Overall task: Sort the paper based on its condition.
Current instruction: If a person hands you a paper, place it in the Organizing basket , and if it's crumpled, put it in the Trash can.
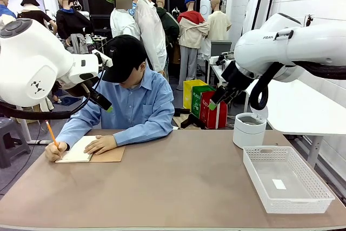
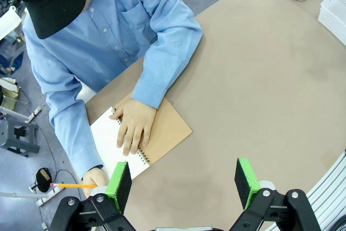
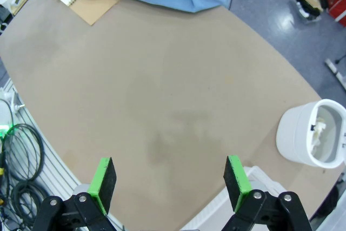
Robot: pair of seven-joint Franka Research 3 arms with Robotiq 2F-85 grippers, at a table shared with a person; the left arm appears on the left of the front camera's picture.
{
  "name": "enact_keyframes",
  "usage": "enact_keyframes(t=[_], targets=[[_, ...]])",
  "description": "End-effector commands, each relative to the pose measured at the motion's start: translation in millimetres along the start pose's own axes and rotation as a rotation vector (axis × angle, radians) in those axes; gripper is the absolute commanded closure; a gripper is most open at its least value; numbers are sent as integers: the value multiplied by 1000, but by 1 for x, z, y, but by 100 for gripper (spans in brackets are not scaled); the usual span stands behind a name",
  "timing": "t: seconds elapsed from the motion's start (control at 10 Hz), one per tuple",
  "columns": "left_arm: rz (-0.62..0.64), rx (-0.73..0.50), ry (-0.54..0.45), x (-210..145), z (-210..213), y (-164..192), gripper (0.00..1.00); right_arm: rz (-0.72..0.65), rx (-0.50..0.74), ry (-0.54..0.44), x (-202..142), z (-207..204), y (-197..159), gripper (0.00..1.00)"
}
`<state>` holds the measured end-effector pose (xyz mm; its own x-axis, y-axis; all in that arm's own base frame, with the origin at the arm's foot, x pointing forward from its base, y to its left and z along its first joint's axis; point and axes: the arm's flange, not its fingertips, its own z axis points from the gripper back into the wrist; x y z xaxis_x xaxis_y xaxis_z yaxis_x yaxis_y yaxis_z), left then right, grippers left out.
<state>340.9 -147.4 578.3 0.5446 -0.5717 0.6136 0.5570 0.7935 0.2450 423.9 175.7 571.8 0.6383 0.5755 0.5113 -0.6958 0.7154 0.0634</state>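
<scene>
At the far left a person [image 1: 135, 101] writes with an orange pencil [image 1: 51, 133] on the paper [image 1: 75, 151], the open white page of a spiral notebook [image 2: 167, 131] lying on the tabletop [image 1: 173, 182]. Above it hangs the left gripper [image 2: 184, 185], jaws apart. The right gripper [image 3: 170, 179] hovers over mid-tabletop, jaws wide too. "FRAN" shows on the right arm [image 1: 281, 41]. Below it stand a white bin [image 1: 249, 130] and a mesh basket [image 1: 255, 179].

Bright, even indoor light, soft faint shadows, sharp focus, wrist views bowed at the edges
</scene>
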Motion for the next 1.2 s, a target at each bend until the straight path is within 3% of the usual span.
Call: enact_keyframes(t=[0.0,1.1], targets=[[-4,1,-1,0,0,0,0,1,1,6,0,0,0,0],[-4,1,-1,0,0,0,0,1,1,6,0,0,0,0]])
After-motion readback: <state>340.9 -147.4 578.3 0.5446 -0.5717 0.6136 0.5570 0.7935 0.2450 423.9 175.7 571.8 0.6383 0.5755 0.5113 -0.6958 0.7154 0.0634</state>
